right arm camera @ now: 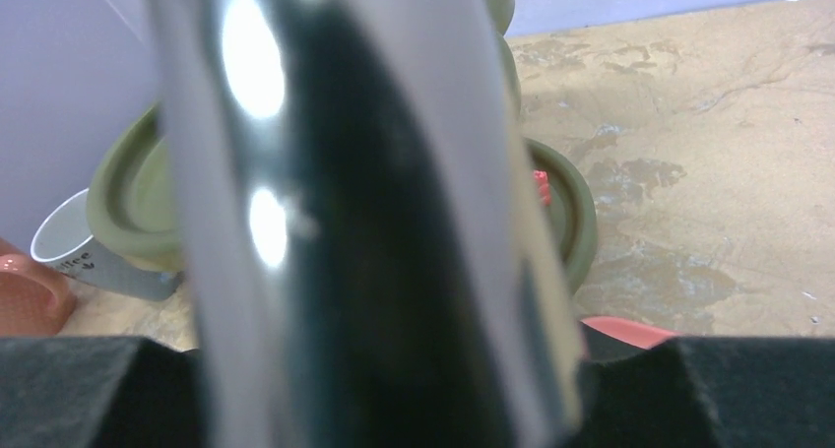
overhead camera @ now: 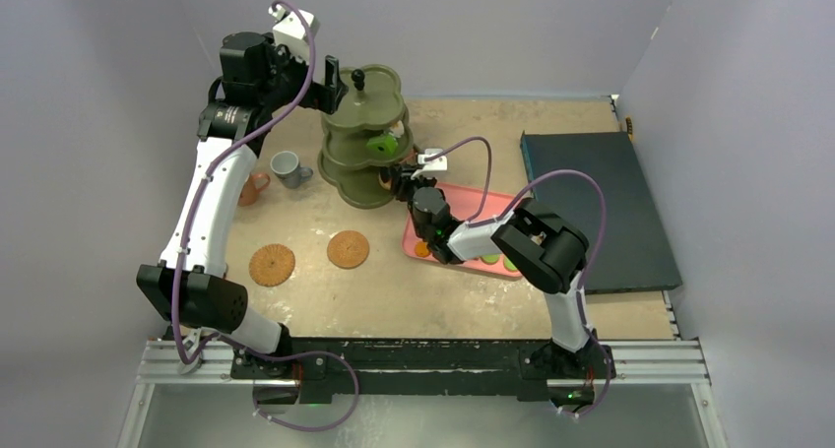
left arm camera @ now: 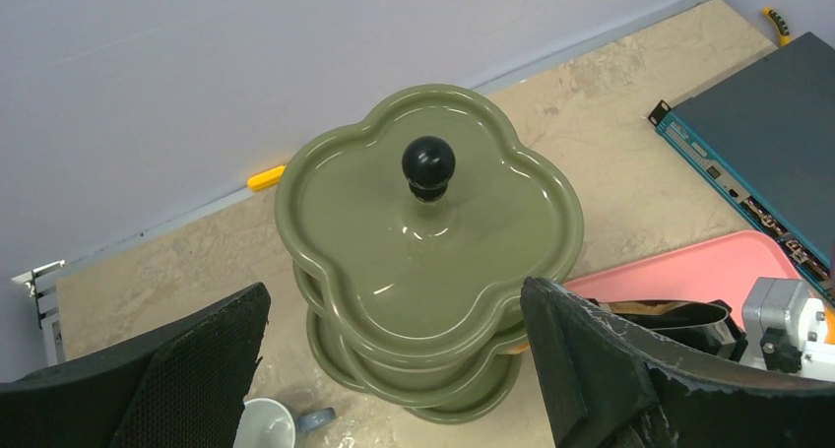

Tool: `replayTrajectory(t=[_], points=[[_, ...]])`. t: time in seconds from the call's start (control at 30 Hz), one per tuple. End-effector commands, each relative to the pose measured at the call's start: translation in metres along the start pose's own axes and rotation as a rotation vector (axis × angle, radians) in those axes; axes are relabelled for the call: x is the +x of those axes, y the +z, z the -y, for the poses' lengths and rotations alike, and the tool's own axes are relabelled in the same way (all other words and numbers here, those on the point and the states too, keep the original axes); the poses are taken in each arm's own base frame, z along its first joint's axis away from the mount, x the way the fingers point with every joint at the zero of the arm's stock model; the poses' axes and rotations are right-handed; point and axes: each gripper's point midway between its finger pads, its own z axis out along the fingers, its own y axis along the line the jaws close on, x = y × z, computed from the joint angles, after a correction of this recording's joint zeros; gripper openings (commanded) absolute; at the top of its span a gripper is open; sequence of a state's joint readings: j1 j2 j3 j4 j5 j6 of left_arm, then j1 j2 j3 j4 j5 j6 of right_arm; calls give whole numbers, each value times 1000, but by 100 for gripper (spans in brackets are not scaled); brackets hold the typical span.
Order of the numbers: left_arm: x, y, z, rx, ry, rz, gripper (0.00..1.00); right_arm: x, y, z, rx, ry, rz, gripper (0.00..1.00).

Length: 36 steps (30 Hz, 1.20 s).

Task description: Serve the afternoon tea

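Observation:
The olive three-tier stand (overhead camera: 366, 138) stands at the back centre, with a green pastry (overhead camera: 379, 145) on its middle tier. My left gripper (overhead camera: 335, 86) is open and empty, high beside the top tier. In the left wrist view its fingers (left arm camera: 591, 369) stand either side of the stand (left arm camera: 423, 241), above it. My right gripper (overhead camera: 402, 182) is shut on the tongs (right arm camera: 364, 222) at the bottom tier. The grey-blue cup (overhead camera: 289, 168) and terracotta cup (overhead camera: 254, 187) sit left of the stand. Two brown coasters (overhead camera: 272, 264) (overhead camera: 348, 249) lie in front.
A pink tray (overhead camera: 463, 222) under my right arm holds an orange pastry (overhead camera: 421, 249) and green pastries (overhead camera: 489, 259). A dark blue flat box (overhead camera: 596, 207) lies at the right. Walls close the back and sides.

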<state>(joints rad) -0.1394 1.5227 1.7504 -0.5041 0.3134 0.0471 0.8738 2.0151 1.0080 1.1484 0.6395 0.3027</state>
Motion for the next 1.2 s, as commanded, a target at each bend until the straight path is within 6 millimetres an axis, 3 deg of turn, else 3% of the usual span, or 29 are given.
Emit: replayTrajectory(t=[0.0,0.23,0.53,0.87,1.17], points=[[-19,-10,-3,-12,31,46,99,-22,11,-15,-3,93,91,41],[-17,-11,-3,-13,33,42,99,-13,9,-17,-9,96,75,44],[-13,-11,0,1,28,37,100,-8,1,-7,22,105,71,60],[-11,-13,1,3,31,33,99,-32,-21,-9,-15,104,109,62],[-8,-12,2,8,33,28,99,-29,-29,-22,-62,88,101,62]])
